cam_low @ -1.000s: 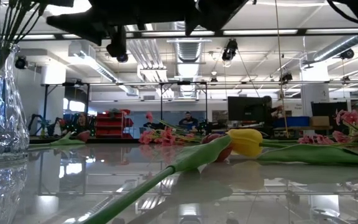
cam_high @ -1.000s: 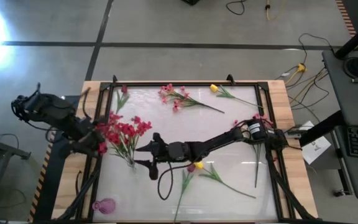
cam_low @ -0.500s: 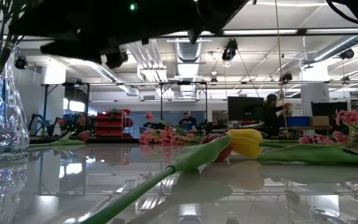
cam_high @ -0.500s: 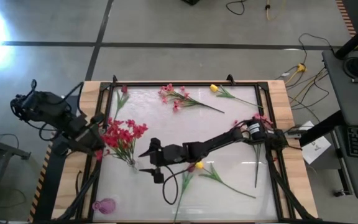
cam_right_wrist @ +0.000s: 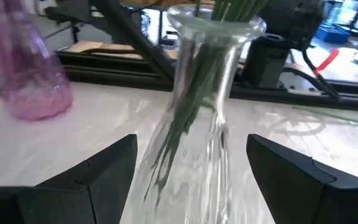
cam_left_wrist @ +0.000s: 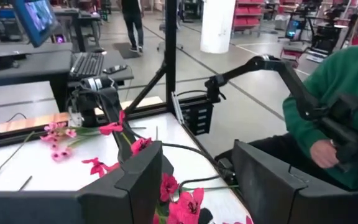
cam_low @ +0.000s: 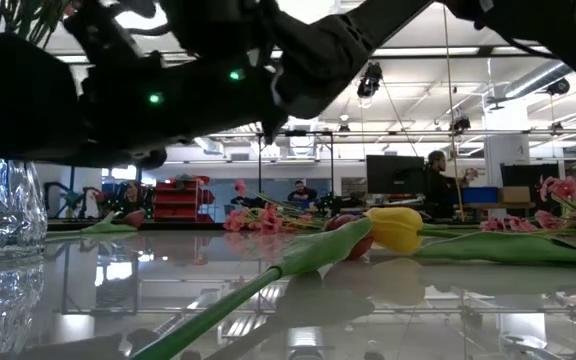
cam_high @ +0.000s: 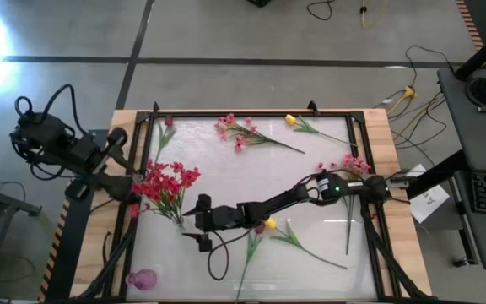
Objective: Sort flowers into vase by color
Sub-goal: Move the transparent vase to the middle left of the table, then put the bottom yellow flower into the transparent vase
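— At the left-centre of the worktop (cam_high: 310, 181), why does the right tool (cam_high: 194, 222) sit so low by the clear vase (cam_high: 179, 221)?

— It's spread wide and holds nothing. In its wrist view the vase neck (cam_right_wrist: 207, 74) stands just ahead, between the two fingers (cam_right_wrist: 107, 171). I'd judge it's either letting go of a stem or lining up on the vase. I can't tell if it touches the glass.

— What's in that vase?

— The red flowers (cam_high: 165, 181), stems down the neck, heads leaning toward the left rail. So red has its home.

— And the pink vase (cam_high: 142, 279)?

— Near the front-left corner, with nothing in it that I can see. Probably meant for another colour.

— What's left lying flat?

— A pink spray (cam_high: 240, 132) at the far edge, a yellow tulip (cam_high: 291, 120) beside it, more pink (cam_high: 354, 161) by the right rail, one red stem (cam_high: 167, 125) far left. A second tulip (cam_high: 269, 225) and a dark bud (cam_high: 259, 228) lie just beside the right arm. They're spread apart, likely so each can be picked singly.

— The left tool (cam_left_wrist: 194, 186)?

— Spread and bare, pulled back off the left edge, clear of the reach. A person's green sleeve (cam_left_wrist: 347, 81) shows beyond it.
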Robot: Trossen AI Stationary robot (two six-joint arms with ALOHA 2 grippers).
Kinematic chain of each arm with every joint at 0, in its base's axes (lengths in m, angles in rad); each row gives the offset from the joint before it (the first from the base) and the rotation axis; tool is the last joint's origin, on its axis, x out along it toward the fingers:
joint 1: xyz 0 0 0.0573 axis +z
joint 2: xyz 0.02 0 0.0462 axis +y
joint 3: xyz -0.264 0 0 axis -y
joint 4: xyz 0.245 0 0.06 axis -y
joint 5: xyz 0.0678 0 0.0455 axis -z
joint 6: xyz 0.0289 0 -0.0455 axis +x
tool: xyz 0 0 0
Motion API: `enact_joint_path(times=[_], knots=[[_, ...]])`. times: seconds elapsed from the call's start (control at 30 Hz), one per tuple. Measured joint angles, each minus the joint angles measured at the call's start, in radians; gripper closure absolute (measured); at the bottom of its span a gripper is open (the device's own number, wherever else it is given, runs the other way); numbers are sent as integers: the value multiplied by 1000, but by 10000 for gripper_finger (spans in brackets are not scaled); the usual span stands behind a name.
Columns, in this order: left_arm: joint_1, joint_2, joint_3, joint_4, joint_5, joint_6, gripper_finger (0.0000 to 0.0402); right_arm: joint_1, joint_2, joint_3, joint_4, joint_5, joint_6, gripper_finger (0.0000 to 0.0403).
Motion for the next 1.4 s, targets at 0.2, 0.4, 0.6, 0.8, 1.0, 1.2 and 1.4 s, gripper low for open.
enact_joint_path(times=[0.2,0.4,0.6,0.8,1.0,1.2,1.4], knots=[[0,-11,-5,-11,-1,-7,219,-12,42,106,-61,67,20,108],[0,-16,-7,-19,-1,-20,219,-68,40,98,-94,73,15,120],[0,-17,-37,-18,-1,-26,219,-140,36,98,-92,72,10,118],[0,-27,-78,-28,-1,-34,219,-195,31,99,-119,66,8,99],[0,-48,-146,-41,-1,-85,227,-206,-35,101,-295,65,-4,71],[-1,-59,-221,-84,11,-186,245,-193,-129,84,-515,65,-11,58],[-1,-96,-262,-166,43,-339,249,-186,-306,-61,-731,62,0,58]])
